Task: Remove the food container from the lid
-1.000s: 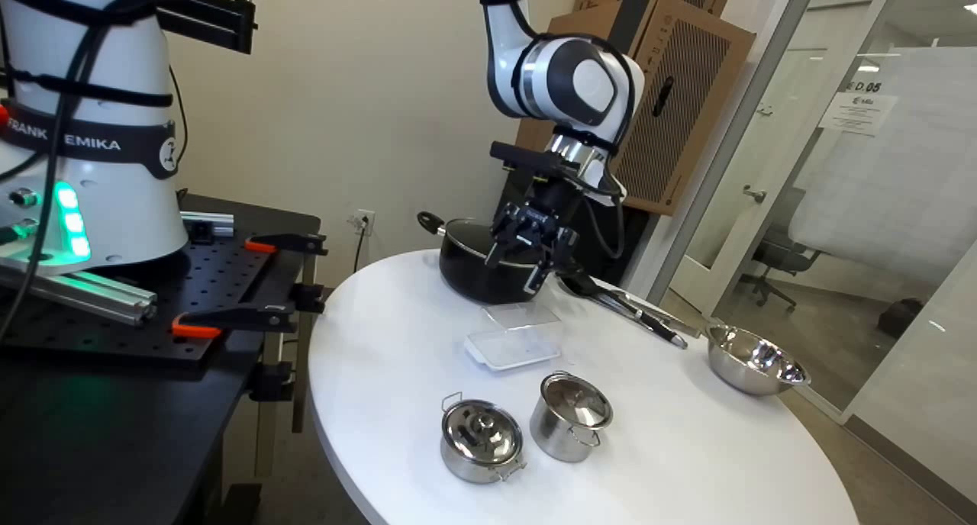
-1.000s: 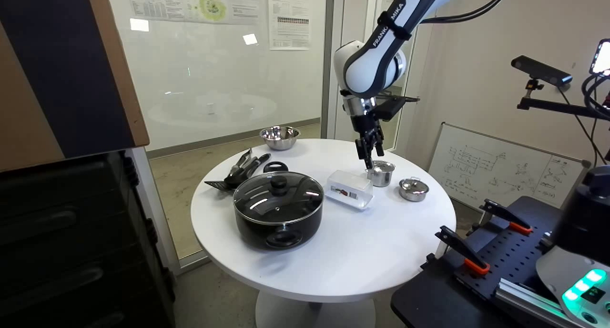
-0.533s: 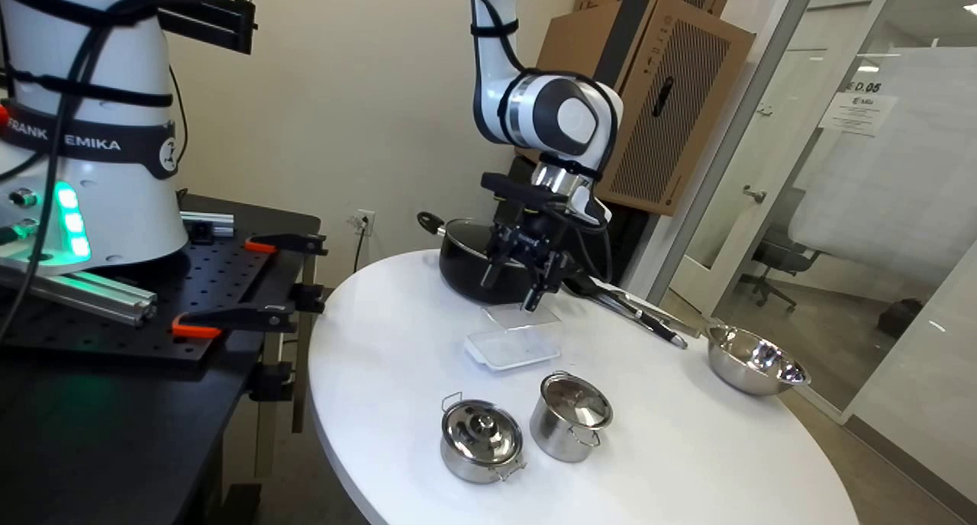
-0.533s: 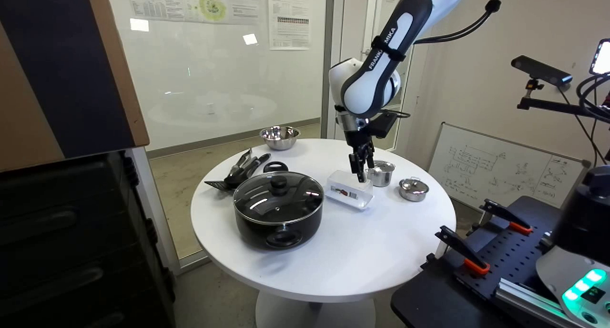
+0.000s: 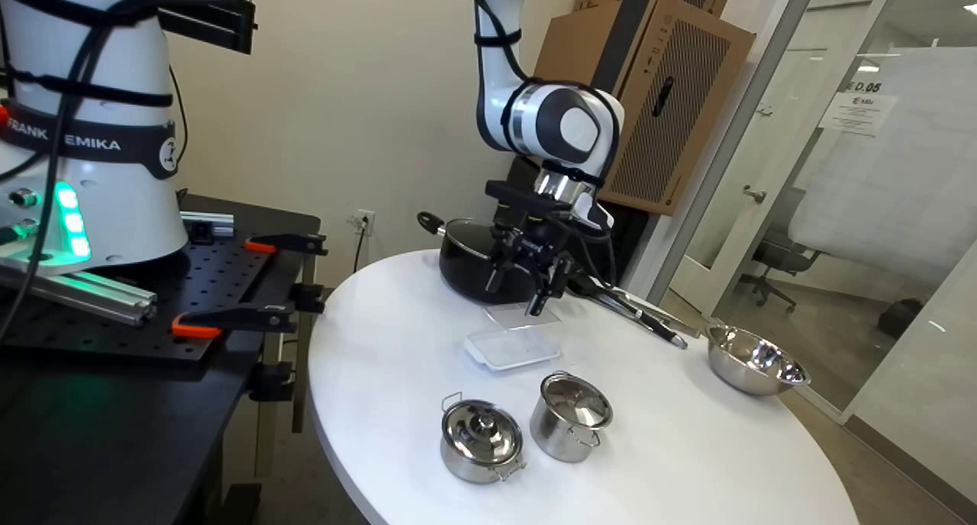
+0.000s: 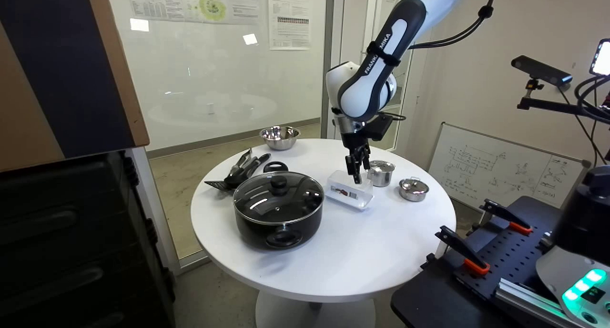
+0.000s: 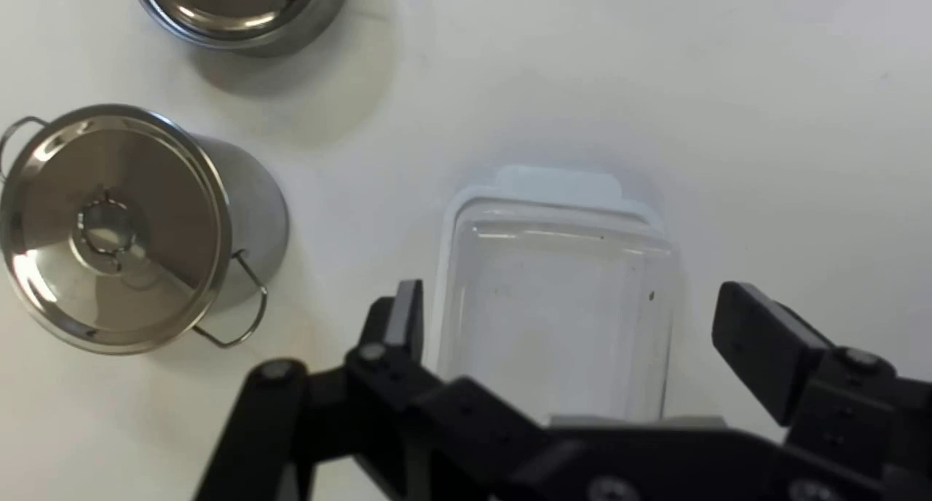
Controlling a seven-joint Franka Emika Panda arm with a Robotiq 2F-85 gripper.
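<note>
The food container point(image 7: 539, 268) is a clear plastic tub that sits upside down on the whitish lid point(image 7: 557, 183). In an exterior view the container point(image 6: 348, 190) shows a small printed label, and the lid point(image 6: 360, 206) lies flat under it. The container point(image 5: 524, 316) and the lid point(image 5: 477, 352) also show in an exterior view. My gripper point(image 7: 571, 304) is open and empty, pointing down. Its fingers are on either side of the container in the wrist view, the left one closer to it. The container's near end is hidden by the gripper. The gripper also shows in both exterior views point(image 5: 514, 298) point(image 6: 361, 173).
Two lidded steel pots stand beside the container: a taller one point(image 5: 565, 429) and a lower one point(image 5: 477, 452). A black pot with a glass lid point(image 6: 279, 209) stands on the other side. Black utensils point(image 6: 245, 170) and a steel bowl point(image 6: 280, 137) lie farther off on the round table point(image 6: 343, 251).
My gripper has come down and shifted over the container, mostly in the earlier half second, only slightly since. It stays open. The container and lid have not moved.
</note>
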